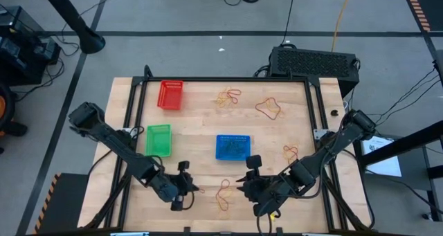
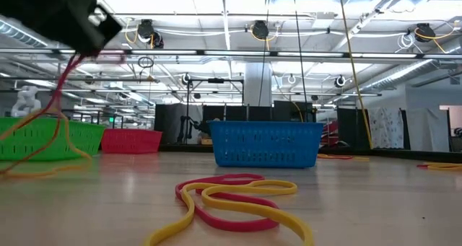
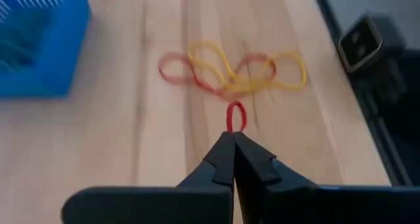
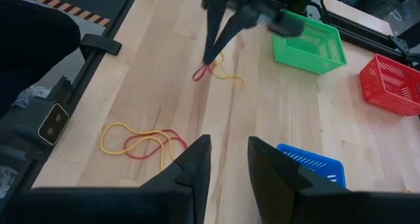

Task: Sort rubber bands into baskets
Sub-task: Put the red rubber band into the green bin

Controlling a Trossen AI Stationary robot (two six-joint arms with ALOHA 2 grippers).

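Rubber bands lie scattered on the wooden surface (image 1: 208,139): a red and yellow tangle (image 3: 230,73) near the front edge, and more clusters (image 1: 228,96) toward the back and right. One red band (image 3: 235,115) is pinched in the left claw (image 3: 233,142), whose fingers are pressed together on it; in the right wrist view a yellow band (image 4: 226,71) trails from the same grip. The blue basket (image 1: 232,147) sits mid-surface just behind the tangle, the green basket (image 1: 158,140) to its left and the red basket (image 1: 170,95) farther back. The right claw (image 4: 228,155) hovers near the front, right of the tangle, fingers apart and holding nothing
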